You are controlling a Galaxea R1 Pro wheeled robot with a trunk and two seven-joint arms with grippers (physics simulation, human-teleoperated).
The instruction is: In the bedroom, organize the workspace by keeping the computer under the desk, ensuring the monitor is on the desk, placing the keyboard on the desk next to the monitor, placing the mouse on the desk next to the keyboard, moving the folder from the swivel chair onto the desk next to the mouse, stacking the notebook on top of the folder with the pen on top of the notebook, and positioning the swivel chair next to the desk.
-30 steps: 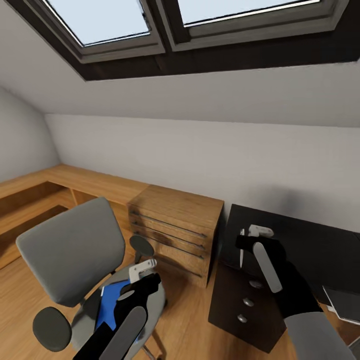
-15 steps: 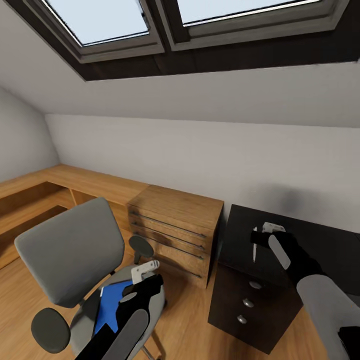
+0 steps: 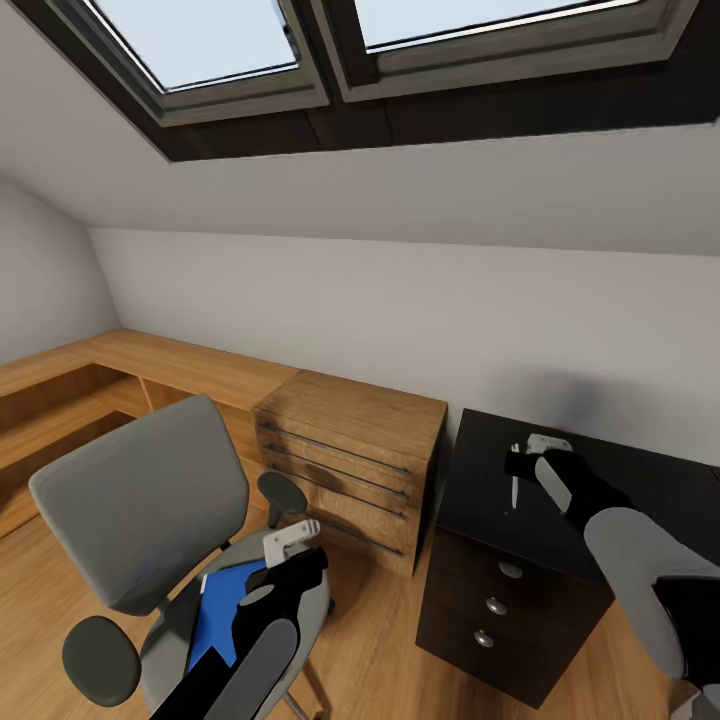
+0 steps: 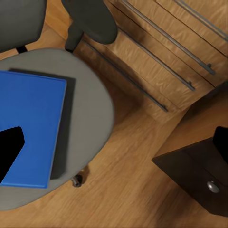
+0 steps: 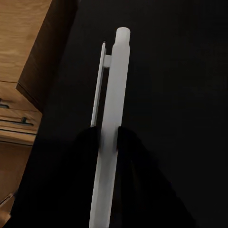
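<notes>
In the head view the right gripper (image 3: 520, 466) reaches over the glossy black desk (image 3: 480, 500), its jaws closed on the slim white pen (image 3: 516, 488), which hangs below the fingers toward the desk top. The right wrist view shows the pen (image 5: 111, 133) pinched between the two dark fingers (image 5: 85, 161), its clip and capped end sticking out past them above the black surface; whether its tip touches the desk cannot be told. The left gripper (image 3: 290, 545) hovers over the seat of the grey swivel chair (image 3: 140, 500), where the bright blue folder (image 3: 225, 610) lies flat. In the left wrist view the folder (image 4: 28, 128) covers much of the seat; whether the left jaws are apart or together cannot be told. A light-wood drawer chest (image 3: 350, 450) stands between the chair and the desk.
</notes>
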